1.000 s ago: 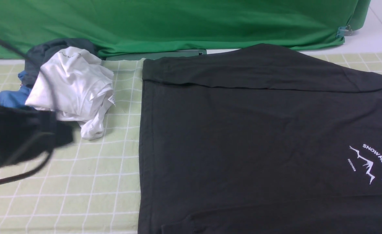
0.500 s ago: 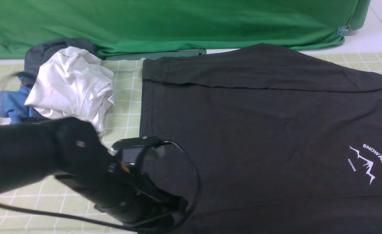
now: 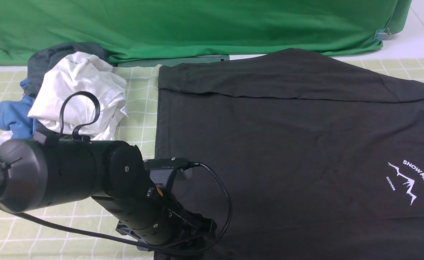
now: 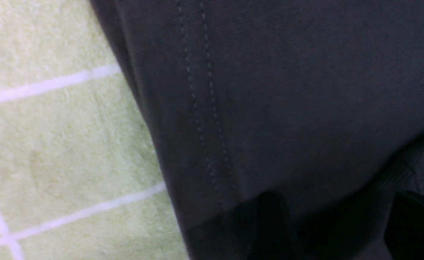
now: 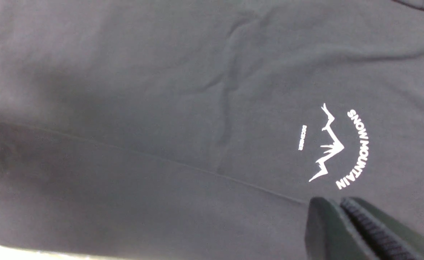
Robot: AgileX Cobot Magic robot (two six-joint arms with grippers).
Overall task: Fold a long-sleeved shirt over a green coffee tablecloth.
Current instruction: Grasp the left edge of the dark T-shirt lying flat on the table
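Observation:
The long-sleeved shirt (image 3: 287, 144) is black and lies spread flat on the green coffee tablecloth (image 3: 35, 231), a pale checked cloth. One sleeve is folded across its far edge. Its white mountain print (image 3: 410, 180) is at the right. My left arm (image 3: 125, 187) reaches over the shirt's near left corner. In the left wrist view the stitched hem (image 4: 197, 108) runs beside the tablecloth (image 4: 53, 144), and my left gripper (image 4: 341, 231) stands open just above the fabric, holding nothing. My right gripper (image 5: 336, 204) is shut and hovers over the shirt (image 5: 161, 108) close to the print (image 5: 331, 148).
A pile of garments sits at the back left: a crumpled white shirt (image 3: 82, 94), a blue garment (image 3: 11, 115) and a dark grey one (image 3: 60, 50). Plain deep green fabric (image 3: 197, 25) hangs along the back, clipped (image 3: 379, 35) at its right end.
My left arm has swung in from the left edge to the shirt's near left corner, and its jaws have opened. The shirt and the pile have not moved.

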